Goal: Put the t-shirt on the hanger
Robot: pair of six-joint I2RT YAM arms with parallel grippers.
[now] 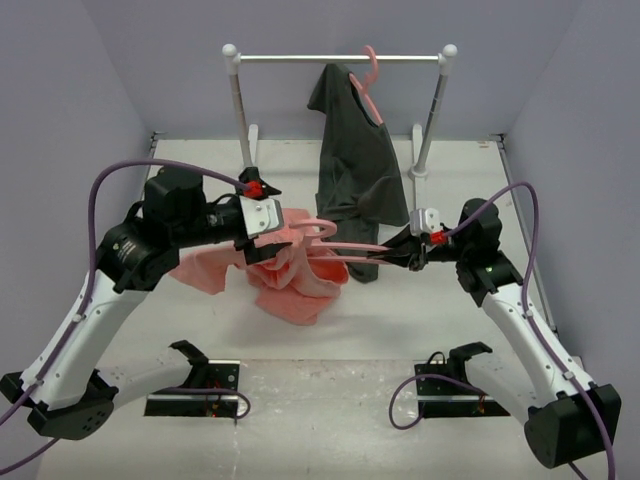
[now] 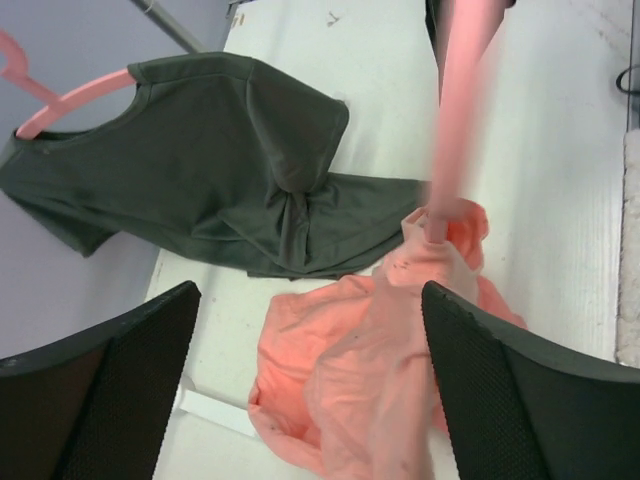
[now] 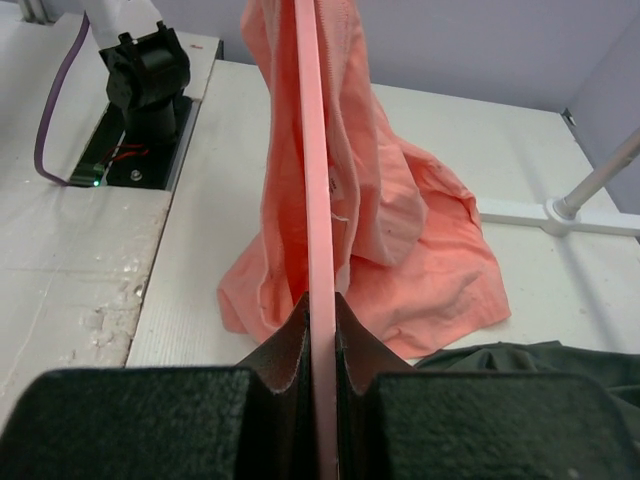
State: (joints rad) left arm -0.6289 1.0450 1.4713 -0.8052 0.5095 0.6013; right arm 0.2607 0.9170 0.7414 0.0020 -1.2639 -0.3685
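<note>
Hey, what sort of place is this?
Probably a robot lab test cell, not a home: plain lavender walls boxing in a white table, left arm and right arm bolted at its near edge, and a small garment rail.

White tabletop boxed in by plain lilac-grey walls, with a clothes rail at the back.

Beyond the jaws of the left gripper (image 1: 278, 222) and the right gripper (image 1: 400, 255), a white clothes rail (image 1: 300, 58) stands across the far end of the table (image 1: 350, 335): two upright posts with ball tops, a thin grey bar between them, flat feet on the surface. The walls (image 1: 60, 100) close in on the left, right and back. Behind the jaws, toward the near edge, the white surface is scuffed and flaked, and a seam runs across it. The light is soft and even, with only faint shadows.
</note>
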